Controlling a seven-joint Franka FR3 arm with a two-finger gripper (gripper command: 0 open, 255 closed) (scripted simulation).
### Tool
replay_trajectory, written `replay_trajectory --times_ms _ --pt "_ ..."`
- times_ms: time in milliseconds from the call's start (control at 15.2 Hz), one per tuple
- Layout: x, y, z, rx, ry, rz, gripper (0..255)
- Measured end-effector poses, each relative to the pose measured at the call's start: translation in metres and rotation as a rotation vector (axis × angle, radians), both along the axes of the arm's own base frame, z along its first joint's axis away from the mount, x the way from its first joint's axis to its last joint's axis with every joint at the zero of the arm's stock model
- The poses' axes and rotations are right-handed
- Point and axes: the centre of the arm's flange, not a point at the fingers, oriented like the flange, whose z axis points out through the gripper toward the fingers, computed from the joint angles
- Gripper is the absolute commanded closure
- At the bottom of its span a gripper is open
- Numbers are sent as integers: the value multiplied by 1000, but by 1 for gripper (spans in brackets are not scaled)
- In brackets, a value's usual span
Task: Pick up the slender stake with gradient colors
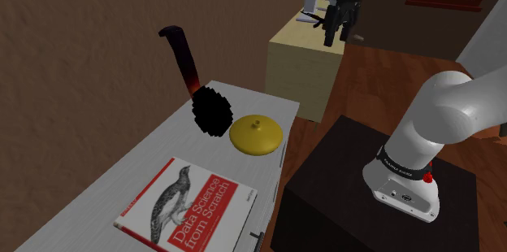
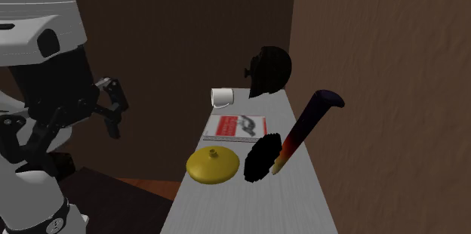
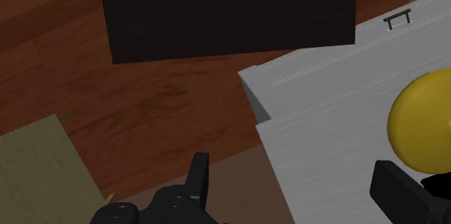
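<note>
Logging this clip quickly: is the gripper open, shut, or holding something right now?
Gripper: open, its fingers stand apart with nothing between them; it is well away from the gradient stake.

1. We see the arm rising white from its base at the shoulder view's lower right, its thick link bending up toward that view's right edge.
2. The gripper hangs from the top edge of the shoulder view, well apart from the base, pointing downward.
3. In the wrist view its two black fingers stand wide apart.
4. In the second exterior view the wrist's white and dark links loom at the left, with the hand angled toward that view's right.
</note>
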Motion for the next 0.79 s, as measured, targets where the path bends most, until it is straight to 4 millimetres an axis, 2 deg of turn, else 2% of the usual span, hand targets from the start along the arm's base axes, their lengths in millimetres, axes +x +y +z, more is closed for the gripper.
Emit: replay_trajectory --times_ms 198,396,792 --pt "11 7 -1 0 -10 13 0" --pt "38 32 -4 0 -36 44 0" --pt "90 76 4 0 -91 109 0"
